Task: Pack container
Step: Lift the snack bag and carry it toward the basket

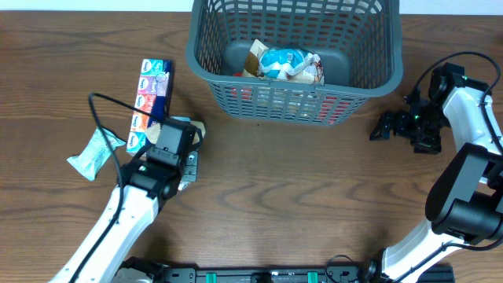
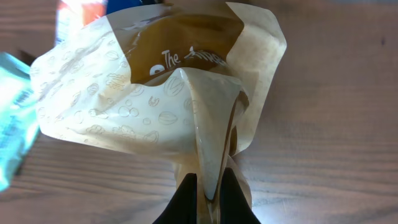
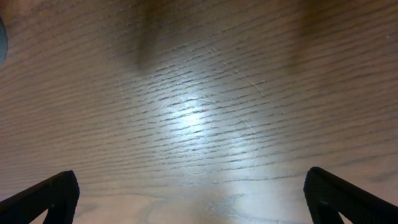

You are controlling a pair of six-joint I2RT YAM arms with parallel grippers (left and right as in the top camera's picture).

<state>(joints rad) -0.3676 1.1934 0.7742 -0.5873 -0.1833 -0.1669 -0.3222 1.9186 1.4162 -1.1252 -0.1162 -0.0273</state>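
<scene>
- The left claw (image 2: 209,186) is pinched tight on the bottom fold of a cream paper packet (image 2: 124,106), which bunches up in front of it. Whether the packet is clear of the table (image 1: 275,204) I cannot tell.
- The basket (image 1: 292,102) stands at the far middle of the table, ahead of that claw and off to its right. A few packets (image 1: 287,63) already lie inside.
- Its long side runs left to right, so the near long wall faces the loaded arm. The carry likely goes forward, rightward and over that rim.
- The right claw (image 3: 193,198) is spread wide and empty over bare wood just right of the basket, nearer to it but carrying nothing.
- A colourful tissue pack (image 1: 152,94) and a teal packet (image 1: 94,154) lie on the left arm's side.
</scene>
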